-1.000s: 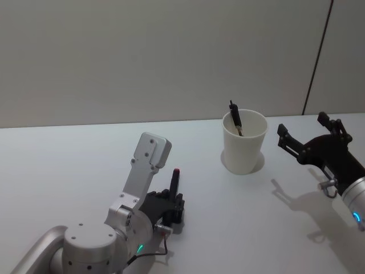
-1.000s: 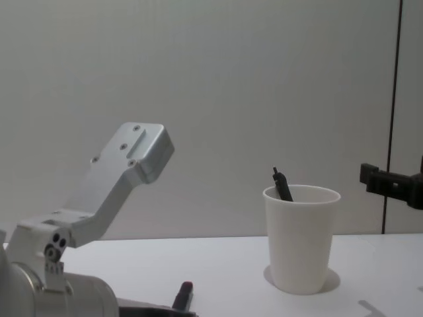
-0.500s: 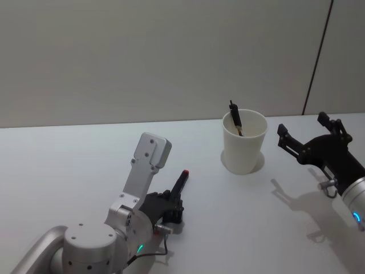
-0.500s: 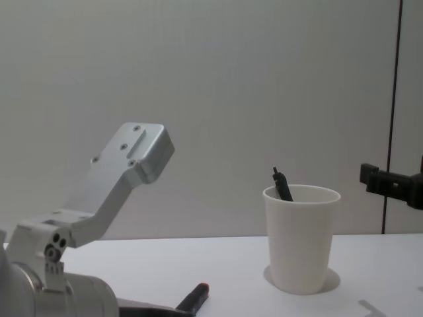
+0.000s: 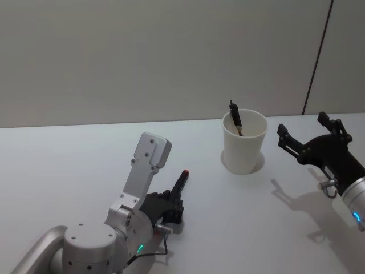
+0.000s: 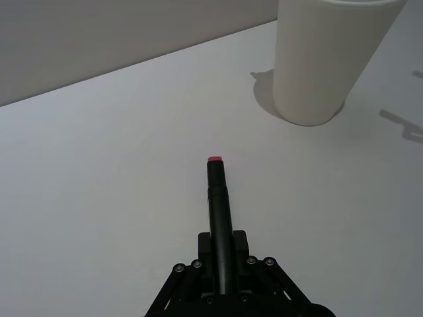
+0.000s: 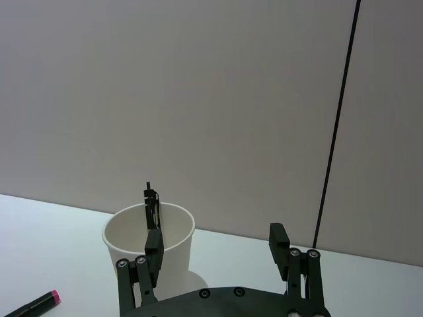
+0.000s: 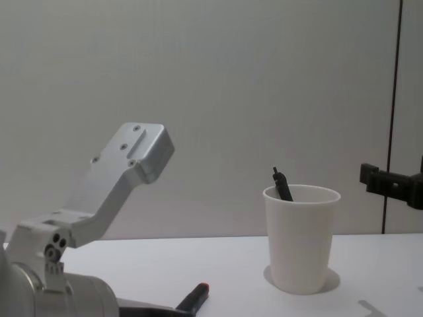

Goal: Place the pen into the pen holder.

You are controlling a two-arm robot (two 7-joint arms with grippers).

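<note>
The left gripper [image 5: 174, 206] clenches its jaws on the red-tipped pen [image 5: 181, 181] low over the tabletop [image 5: 68, 171], well apart from the cup [image 5: 244, 149]. The right gripper [image 5: 307, 130] hangs beside the cup, jaws spread and empty. Carried this flat, the pen could ram the light cup's wall and topple it, or snag the black pen [image 5: 235, 117] inside.

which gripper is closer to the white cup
Right. The right gripper hangs open just beside the white cup; the left gripper sits farther away, holding the red-tipped pen.

White pen holder [image 5: 244, 149], black red-tipped pen [image 5: 181, 184]
</note>
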